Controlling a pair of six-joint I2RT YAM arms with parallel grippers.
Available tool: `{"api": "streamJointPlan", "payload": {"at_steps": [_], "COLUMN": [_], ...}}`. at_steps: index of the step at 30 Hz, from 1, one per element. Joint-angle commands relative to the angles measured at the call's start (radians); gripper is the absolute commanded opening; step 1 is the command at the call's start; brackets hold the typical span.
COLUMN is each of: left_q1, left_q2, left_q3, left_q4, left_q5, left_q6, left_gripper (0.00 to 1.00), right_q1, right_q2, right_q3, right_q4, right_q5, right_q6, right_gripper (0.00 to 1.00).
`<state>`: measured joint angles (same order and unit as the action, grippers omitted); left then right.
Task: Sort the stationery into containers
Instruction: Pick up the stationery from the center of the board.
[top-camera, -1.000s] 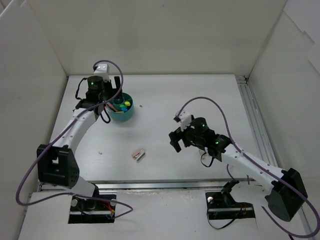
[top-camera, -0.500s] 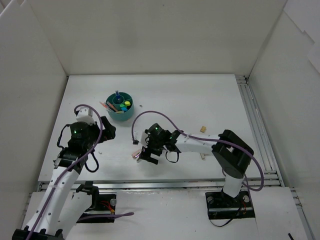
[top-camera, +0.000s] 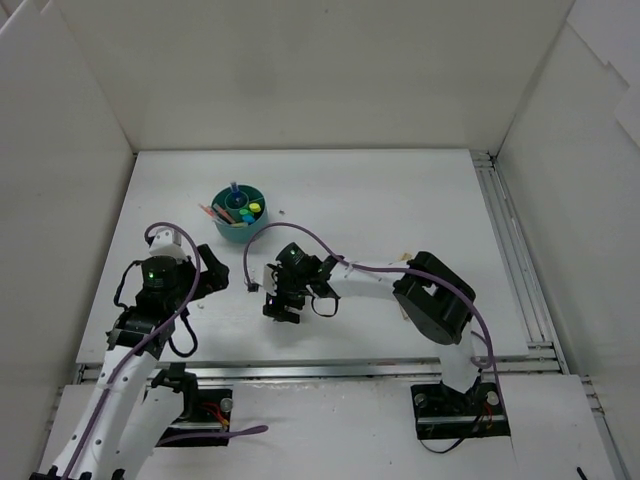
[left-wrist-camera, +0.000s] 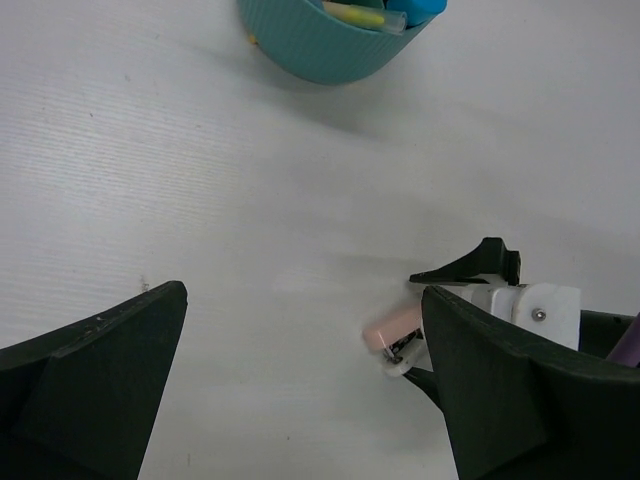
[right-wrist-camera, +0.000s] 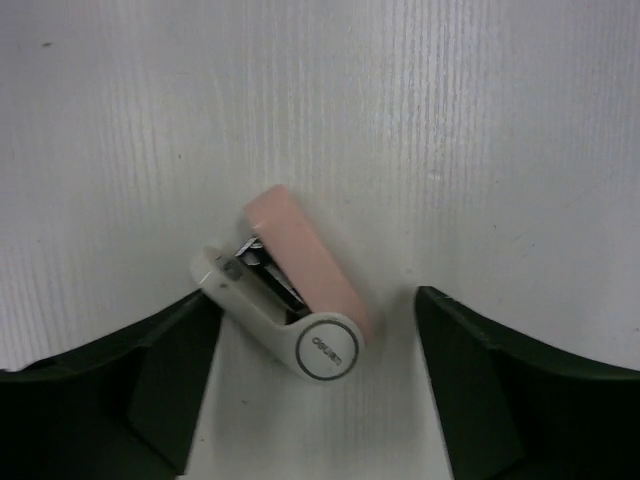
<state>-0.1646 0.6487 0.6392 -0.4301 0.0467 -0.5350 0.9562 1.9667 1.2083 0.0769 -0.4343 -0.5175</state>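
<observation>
The round teal tub (top-camera: 240, 216) stands at the back left with pens, highlighters and a blue-capped bottle in it; its rim also shows in the left wrist view (left-wrist-camera: 320, 45). A small pink and white stapler (right-wrist-camera: 290, 290) lies on the table between the fingers of my open right gripper (right-wrist-camera: 318, 300). The fingers stand on either side of the stapler, apart from it. In the top view the right gripper (top-camera: 281, 304) covers the stapler. My left gripper (top-camera: 205, 280) is open and empty, left of the stapler (left-wrist-camera: 392, 327) and well short of the tub.
White walls enclose the table on three sides. A metal rail (top-camera: 510, 260) runs along the right edge. Pink and orange pens (top-camera: 212, 212) stick out over the tub's left rim. A tiny speck (top-camera: 283, 211) lies right of the tub.
My left arm has drawn back from the tub toward the near left. My right arm has swung left across the table and set its open gripper over the stapler.
</observation>
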Motion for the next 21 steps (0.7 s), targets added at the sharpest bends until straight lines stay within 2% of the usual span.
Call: {"api": "streamJointPlan", "payload": {"at_steps": [1,3,4,6,11,14,16,21], "left_q1": [-0.006,-0.006,-0.006,-0.006,-0.006,-0.006,-0.006,-0.006], "left_q2": [0.046,0.049,0.049,0.048,0.055,0.062,0.072,0.123], "left_q3": [0.062,0.066,0.068,0.066,0.057,0.028,0.013,-0.071], "left_q4": [0.021,0.021,0.024,0.030,0.088,0.143,0.197,0.506], "left_q5": [-0.019,-0.013,-0.010,0.004,0.103,0.220,0.284,0.493], "left_q6": [-0.006,-0.006,-0.006,-0.005,0.004,-0.006,-0.037,-0.166], "left_gripper": [0.99,1.00,0.99,1.00,1.00,0.99,0.99,1.00], "right_q1": [0.000,0.001,0.003,0.000,-0.002,-0.010,-0.013,-0.002], "right_q2": [0.017,-0.003,-0.014,-0.054,-0.175,-0.311,-0.363,-0.508], "right_q3": [0.037,0.025,0.014,-0.021,-0.143,-0.243,-0.280,-0.354], "right_q4": [0.008,0.017,0.026,0.057,0.188,0.329,0.383,0.494], "right_q5": [-0.035,-0.047,-0.053,-0.063,-0.034,0.028,0.129,0.281], "right_q6": [0.000,0.016,0.020,0.039,0.117,0.210,0.281,0.405], "right_gripper": [0.68,0.49,0.33,0.22,0.14,0.12,0.09,0.08]}}
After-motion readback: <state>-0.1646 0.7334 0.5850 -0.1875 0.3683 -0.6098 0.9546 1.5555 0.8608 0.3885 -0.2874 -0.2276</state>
